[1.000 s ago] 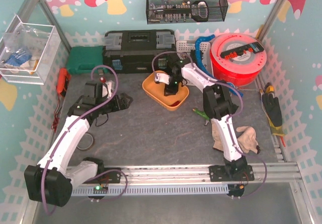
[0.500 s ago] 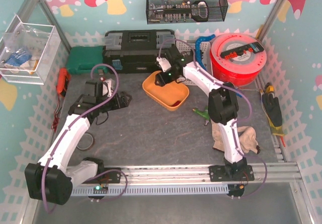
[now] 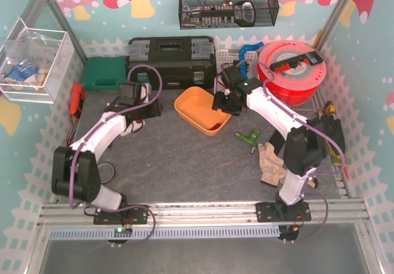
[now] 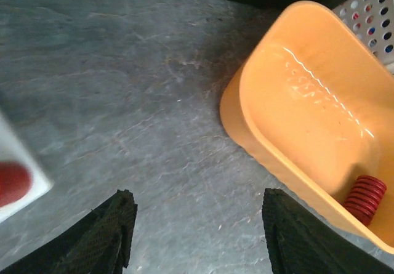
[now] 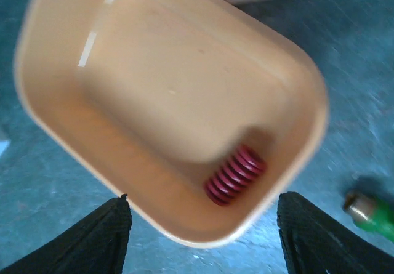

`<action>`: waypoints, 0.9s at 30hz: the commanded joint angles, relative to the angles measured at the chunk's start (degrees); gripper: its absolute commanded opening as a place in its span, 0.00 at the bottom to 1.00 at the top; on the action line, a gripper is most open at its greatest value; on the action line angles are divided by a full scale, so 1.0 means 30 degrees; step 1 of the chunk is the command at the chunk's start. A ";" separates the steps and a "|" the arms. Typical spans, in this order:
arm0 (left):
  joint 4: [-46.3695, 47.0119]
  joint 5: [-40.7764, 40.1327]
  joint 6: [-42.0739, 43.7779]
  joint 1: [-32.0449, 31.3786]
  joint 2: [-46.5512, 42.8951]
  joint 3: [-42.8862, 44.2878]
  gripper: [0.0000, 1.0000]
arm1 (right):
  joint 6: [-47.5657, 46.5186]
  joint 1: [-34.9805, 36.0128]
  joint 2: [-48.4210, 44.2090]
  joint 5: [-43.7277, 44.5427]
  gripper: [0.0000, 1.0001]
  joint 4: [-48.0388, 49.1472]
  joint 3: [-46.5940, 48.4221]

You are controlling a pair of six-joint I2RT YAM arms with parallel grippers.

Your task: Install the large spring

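My left arm [image 3: 98, 138] bends up from its base, elbow out on the left side, forearm reaching away and to the right. My left end effector [image 3: 146, 104] [image 4: 197, 225] angles downward, fingers [image 4: 101, 237] parted, empty. My right arm [image 3: 277, 111] stands tall from its base, forearm stretched far and leftward. My right end effector [image 3: 225, 101] [image 5: 203, 225] tilts down, fingers [image 5: 317, 240] parted, gripping nothing. The two end effectors are well apart.
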 commanded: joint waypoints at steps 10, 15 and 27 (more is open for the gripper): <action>0.3208 0.2583 0.0069 -0.2319 0.4959 0.3433 0.58 | 0.3664 -0.1012 0.0821 0.1563 0.61 0.0786 -0.1851; 0.3233 0.2745 -0.0490 -0.2684 0.5078 0.3504 0.65 | 0.3886 -0.1022 0.1388 0.1985 0.57 0.1123 -0.1859; 0.3279 0.2946 -0.0630 -0.2458 0.4322 0.2589 0.67 | 0.1968 -0.1022 0.4059 0.2185 0.40 0.2424 -0.1014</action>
